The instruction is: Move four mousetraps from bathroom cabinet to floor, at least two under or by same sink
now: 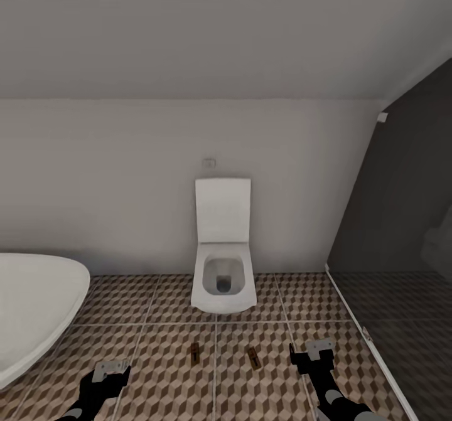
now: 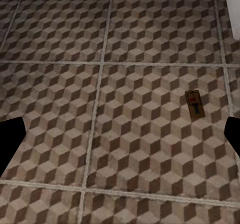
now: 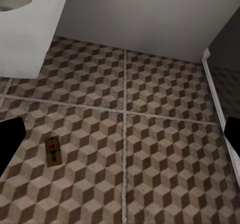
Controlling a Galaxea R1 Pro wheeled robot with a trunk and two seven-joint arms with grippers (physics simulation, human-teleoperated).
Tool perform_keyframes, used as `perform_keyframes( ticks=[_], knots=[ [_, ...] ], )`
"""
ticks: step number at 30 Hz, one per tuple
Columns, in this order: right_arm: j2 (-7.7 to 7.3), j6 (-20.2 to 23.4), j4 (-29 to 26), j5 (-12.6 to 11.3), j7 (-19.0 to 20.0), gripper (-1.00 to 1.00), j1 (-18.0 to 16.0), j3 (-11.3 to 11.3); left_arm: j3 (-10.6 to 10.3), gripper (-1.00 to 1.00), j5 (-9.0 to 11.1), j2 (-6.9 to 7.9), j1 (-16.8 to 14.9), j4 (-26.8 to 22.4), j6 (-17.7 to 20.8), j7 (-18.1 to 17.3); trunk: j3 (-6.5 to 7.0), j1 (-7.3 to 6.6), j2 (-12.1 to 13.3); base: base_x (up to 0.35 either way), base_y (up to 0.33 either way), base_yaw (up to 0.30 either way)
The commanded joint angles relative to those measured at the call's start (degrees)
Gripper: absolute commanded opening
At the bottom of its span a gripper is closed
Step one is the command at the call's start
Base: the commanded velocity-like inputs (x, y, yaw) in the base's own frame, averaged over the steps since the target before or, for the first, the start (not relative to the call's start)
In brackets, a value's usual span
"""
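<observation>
Brown cube-tiled bathroom floor (image 1: 157, 308) is carrying two mousetraps; left gripper (image 1: 112, 371) hovering wide, empty; left mousetrap (image 1: 194, 354) lying lengthwise ahead-right of it; right mousetrap (image 1: 253, 357) nearer the wide, empty right gripper (image 1: 312, 353).

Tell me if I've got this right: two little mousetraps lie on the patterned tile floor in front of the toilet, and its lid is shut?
Not quite. The head view shows the toilet with its lid raised against the wall and the bowl open. The rest holds: two mousetraps lie on the patterned tile floor in front of it.
</observation>
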Motion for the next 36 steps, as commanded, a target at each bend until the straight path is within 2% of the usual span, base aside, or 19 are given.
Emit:
perform_keyframes(
  ticks=[1,36],
  knots=[
    [0.00,-0.1,0.0,0.0,-0.4,1.00,0.0,0.5,-0.4,1.00,0.6,-0.02,-0.1,0.2,-0.3,-0.4,0.13,-0.23,0.4,0.000,0.000,0.000],
    [0.00,-0.1,0.0,0.0,-0.4,1.00,0.0,0.5,-0.4,1.00,0.6,-0.81,-0.1,0.2,-0.3,-0.3,6.40,-7.91,14.4,0.000,0.000,0.000]
  ],
)
